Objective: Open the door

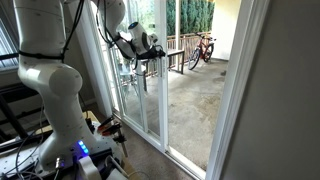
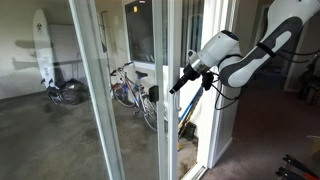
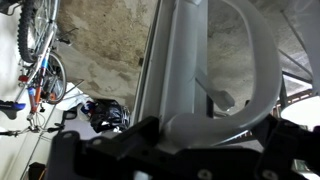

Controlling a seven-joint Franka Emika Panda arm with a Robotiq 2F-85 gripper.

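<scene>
The door (image 1: 153,110) is a tall glass panel in a narrow white frame, and it shows in both exterior views (image 2: 171,130). Its grey D-shaped loop handle (image 3: 262,70) sits on the white frame edge (image 3: 175,70) and fills the wrist view. My gripper (image 3: 182,130) has its black fingers on either side of the handle's lower end, not closed on it. In both exterior views the gripper (image 1: 152,56) (image 2: 181,84) is at the door's edge at about mid height. The door is slid partly open.
Bicycles stand outside on the concrete patio (image 1: 203,48) (image 2: 127,85). A white surfboard (image 2: 40,50) leans on the far wall. A second glass panel (image 2: 90,100) stands beside the door. The robot base and cables (image 1: 70,150) are on a raised stand indoors.
</scene>
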